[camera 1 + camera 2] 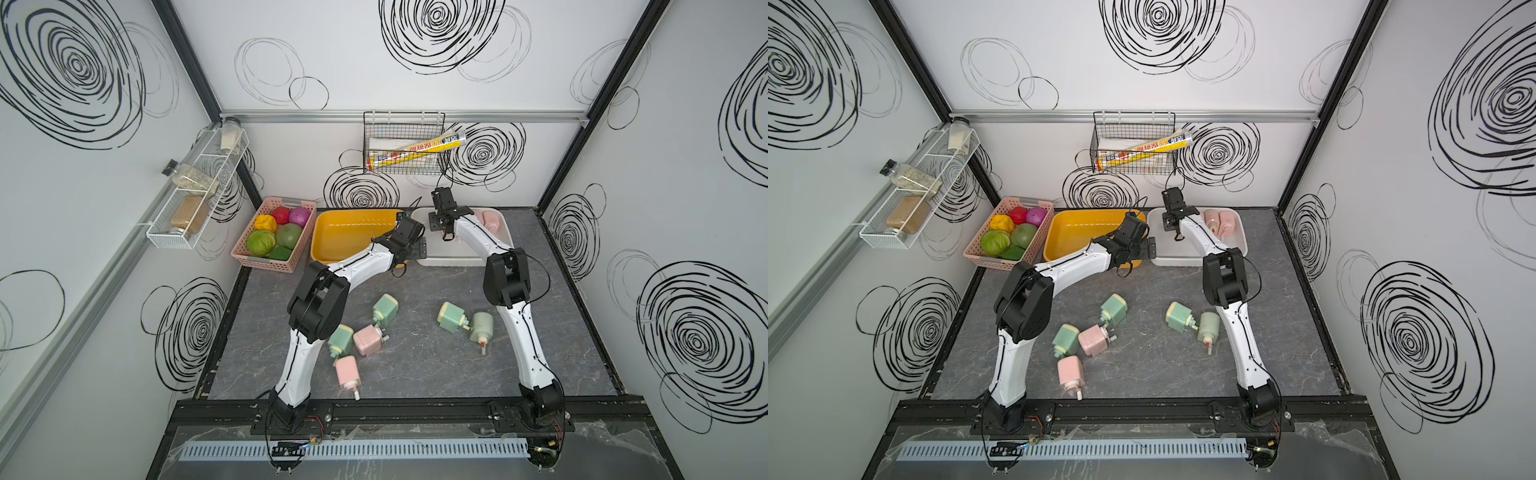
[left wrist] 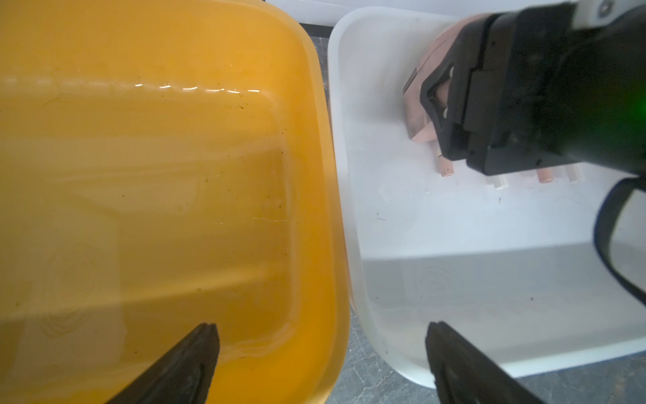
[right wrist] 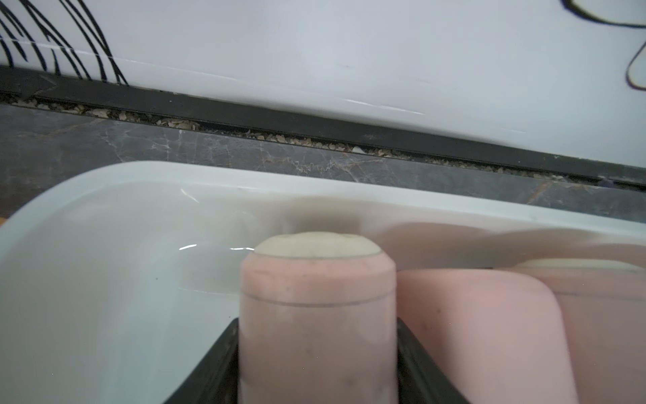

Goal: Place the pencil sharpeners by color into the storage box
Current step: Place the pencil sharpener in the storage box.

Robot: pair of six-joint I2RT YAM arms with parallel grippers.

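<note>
A pink sharpener (image 3: pixel 318 314) is gripped by the right jaws in the white box (image 1: pixel 449 261), upper right of centre; the left jaws are held wide open over the yellow box (image 1: pixel 345 237).

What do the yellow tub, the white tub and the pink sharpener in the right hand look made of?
Yellow rounded tub: glossy, slightly translucent plastic, by its highlights. White rounded tub: smooth milky plastic, faintly translucent wall. Pale pink sharpener: matte, scuffed plastic, likely; cream end cap.
</note>
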